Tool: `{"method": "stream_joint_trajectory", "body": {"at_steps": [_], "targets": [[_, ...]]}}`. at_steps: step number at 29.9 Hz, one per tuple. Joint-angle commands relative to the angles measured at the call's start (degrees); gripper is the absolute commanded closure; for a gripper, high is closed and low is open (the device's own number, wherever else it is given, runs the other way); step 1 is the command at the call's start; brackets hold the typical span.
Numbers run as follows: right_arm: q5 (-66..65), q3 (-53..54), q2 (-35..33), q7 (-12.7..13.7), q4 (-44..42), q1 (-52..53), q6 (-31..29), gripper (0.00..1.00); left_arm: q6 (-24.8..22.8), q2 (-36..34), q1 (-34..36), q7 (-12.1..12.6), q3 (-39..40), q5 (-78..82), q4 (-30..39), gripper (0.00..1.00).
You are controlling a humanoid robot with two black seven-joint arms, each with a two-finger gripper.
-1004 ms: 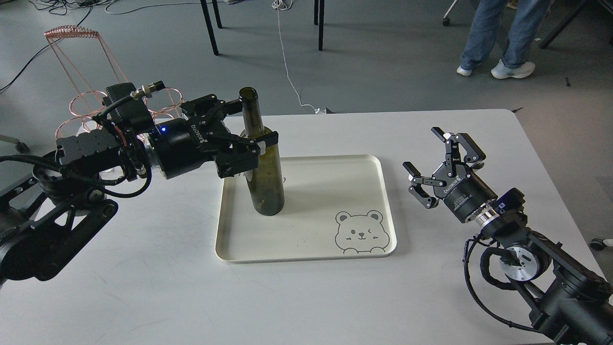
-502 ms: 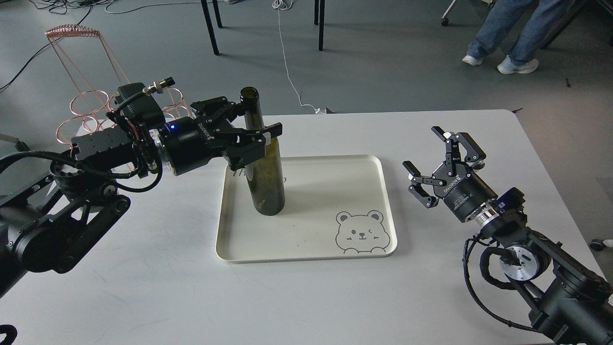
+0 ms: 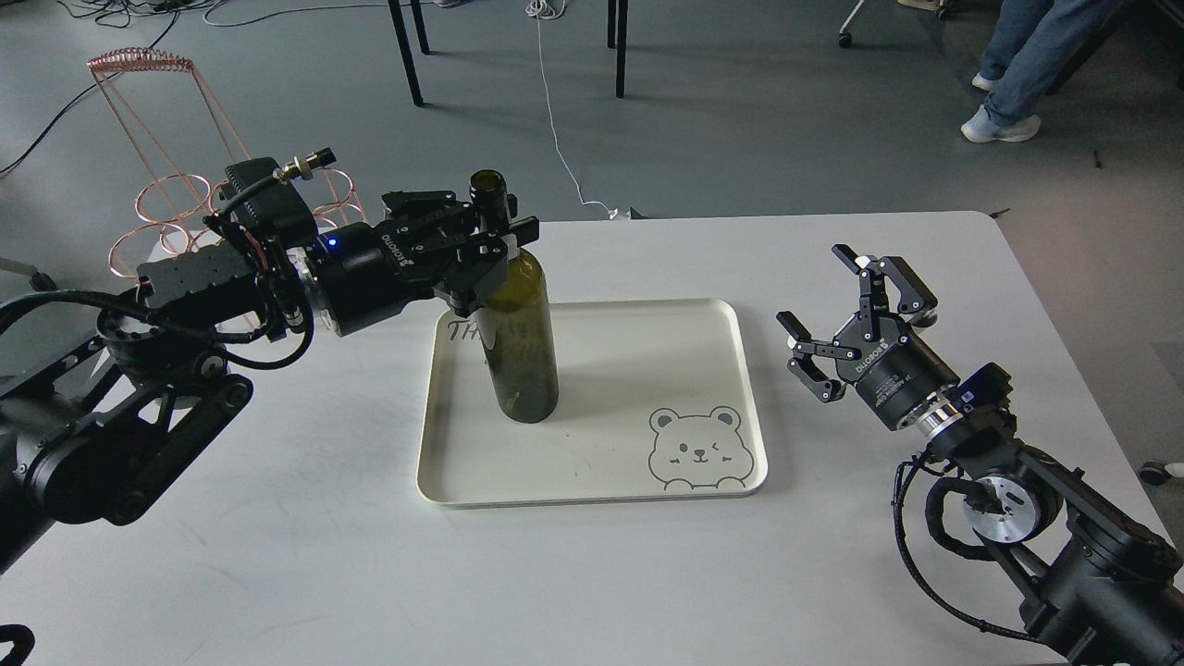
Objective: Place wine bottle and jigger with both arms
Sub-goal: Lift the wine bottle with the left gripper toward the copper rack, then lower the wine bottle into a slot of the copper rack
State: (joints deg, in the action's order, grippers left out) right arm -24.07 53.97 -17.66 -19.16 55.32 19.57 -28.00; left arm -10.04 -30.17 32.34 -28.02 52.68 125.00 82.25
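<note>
The wine bottle (image 3: 524,342), dark olive-green and unlabelled, stands upright on the left half of a cream tray (image 3: 592,492) with a bear drawing. My left gripper (image 3: 490,233) reaches in from the left at neck height. Its fingers close around the bottle's narrow neck just below the mouth. My right gripper (image 3: 816,294) is open and empty. It hovers over the table to the right of the tray, fingers pointing up and left. The jigger is not in view.
A copper wire rack (image 3: 166,190) stands at the far left behind my left arm. The white table (image 3: 647,573) ends just behind the tray. On the floor beyond are black chair legs (image 3: 407,55), cables and a person's legs (image 3: 1017,74).
My left gripper narrowed around the bottle's neck. The bottle shifted slightly to the right on the tray. The right arm stayed still.
</note>
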Motion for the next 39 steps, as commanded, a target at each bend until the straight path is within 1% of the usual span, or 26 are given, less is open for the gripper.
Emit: {"method": "stream_joint_trajectory", "body": {"at_steps": [1, 7, 10, 15, 19, 22, 31, 36, 39], "targets": [[-0.01, 0.0, 0.0, 0.0, -0.03, -0.06, 0.0, 0.02, -0.07, -0.94, 3.68, 0.02, 0.14, -0.02, 0.37, 0.83], [-0.01, 0.08, 0.0, 0.0, -0.03, -0.06, 0.0, 0.02, -0.77, -7.43, 13.44, 0.02, -0.03, -6.42, -0.42, 0.83], [-0.01, 0.08, 0.0, 0.0, -0.03, -0.06, 0.0, 0.02, -0.94, -11.82, 16.6, 0.02, -0.12, -9.24, -2.96, 0.83], [-0.01, 0.08, 0.0, 0.0, -0.03, -0.14, 0.0, 0.02, -1.29, -16.75, 18.28, 0.02, -0.12, -9.86, -8.67, 0.82], [-0.01, 0.08, 0.0, 0.0, -0.03, -0.23, 0.0, 0.02, -3.05, -20.01, 18.55, 0.02, -0.12, -10.74, -11.14, 0.82], [-0.01, 0.08, 0.08, 0.0, 0.06, -0.23, 0.0, 0.02, -3.76, -20.8, 18.55, 0.02, -0.12, -11.62, -12.89, 0.82], [-0.01, 0.08, 0.0, 0.0, -0.03, -0.41, 0.0, 0.02, -3.06, -20.01, 18.11, 0.02, -1.17, -11.8, -18.61, 0.82], [-0.01, 0.08, 0.0, 0.0, 0.06, -0.58, 0.0, 0.02, 0.28, -19.75, 18.2, 0.02, -3.72, -12.06, -21.6, 0.82], [-0.01, 0.35, 0.0, 0.0, 0.06, -0.85, 0.0, 0.02, 0.81, -18.61, 18.64, 0.02, -4.25, -12.85, -23.09, 0.82]]}}
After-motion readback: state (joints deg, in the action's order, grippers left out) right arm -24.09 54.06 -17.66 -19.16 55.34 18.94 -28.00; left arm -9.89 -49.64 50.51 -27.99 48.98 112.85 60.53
